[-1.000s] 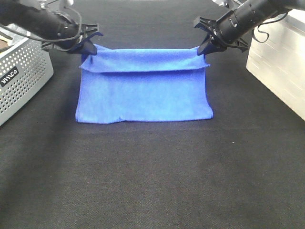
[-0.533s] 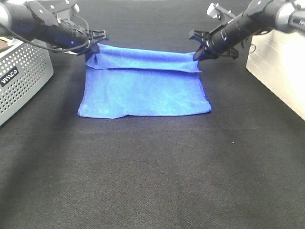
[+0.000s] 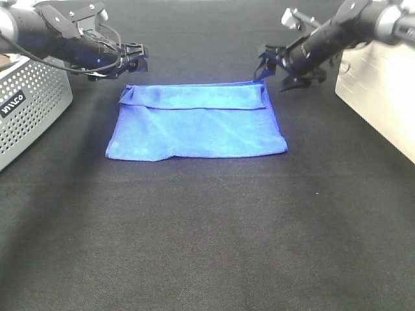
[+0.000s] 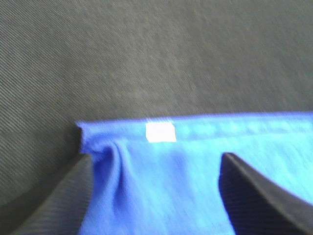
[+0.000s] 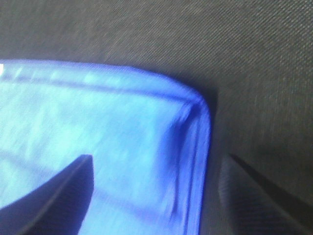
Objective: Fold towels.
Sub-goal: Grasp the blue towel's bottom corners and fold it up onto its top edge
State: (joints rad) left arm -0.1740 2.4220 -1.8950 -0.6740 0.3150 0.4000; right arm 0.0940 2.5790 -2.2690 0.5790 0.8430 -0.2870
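Observation:
The royal-blue towel (image 3: 194, 129) lies folded flat on the black table, with a narrow folded band along its far edge. My left gripper (image 3: 137, 57) hovers open just beyond the far left corner, holding nothing. In the left wrist view the towel (image 4: 195, 166) and its white tag (image 4: 160, 132) lie below the open left gripper (image 4: 156, 196). My right gripper (image 3: 271, 70) stands open above the far right corner. The right wrist view shows that rounded corner (image 5: 193, 110) between the spread fingers (image 5: 54, 193) of the right gripper (image 5: 156, 196).
A perforated grey basket (image 3: 26, 107) stands at the left edge. A white ribbed box (image 3: 382, 97) sits at the right. The black cloth tabletop (image 3: 207, 233) stretches toward the front.
Both grippers were shut on the towel's far corners and have opened. The far edge has dropped and now lies flat on the towel. The arms have backed off slightly.

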